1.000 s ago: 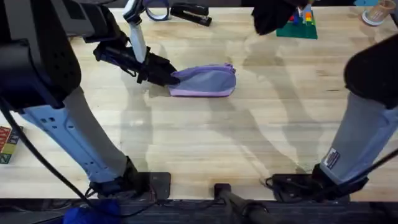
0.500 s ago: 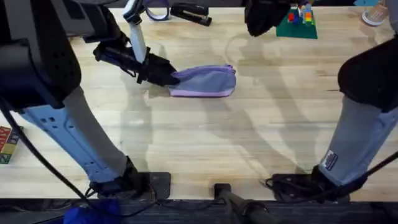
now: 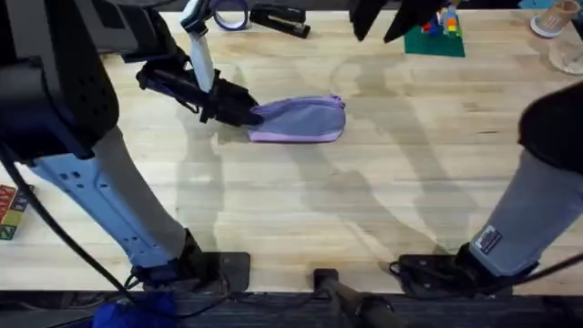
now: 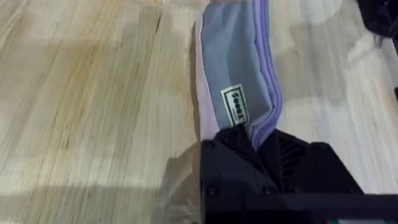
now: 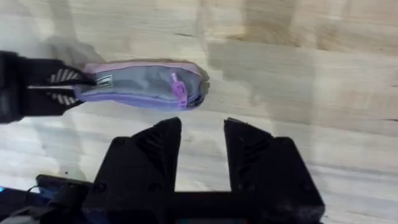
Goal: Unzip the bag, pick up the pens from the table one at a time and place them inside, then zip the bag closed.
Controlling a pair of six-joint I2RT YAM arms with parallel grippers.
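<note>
Left hand (image 3: 239, 107) pinches the bag's (image 3: 301, 118) near-left end, apparently anchoring it on the table (image 3: 364, 200) so the zipper can be drawn. Right hand (image 5: 202, 134), fingers spread and empty, hovers high beyond the bag's other end. Farther back: stapler (image 3: 278, 18), tape ring (image 3: 230, 14), toy blocks (image 3: 437, 32); none obstructs.

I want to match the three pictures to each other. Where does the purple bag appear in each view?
Overhead: the bag lies about midway across, toward the far side of the table.
Left wrist: upper middle, its end in the left gripper.
Right wrist: upper left, beyond the open right gripper.
Shared landmark: the left gripper clamped on one end of the bag.
</note>
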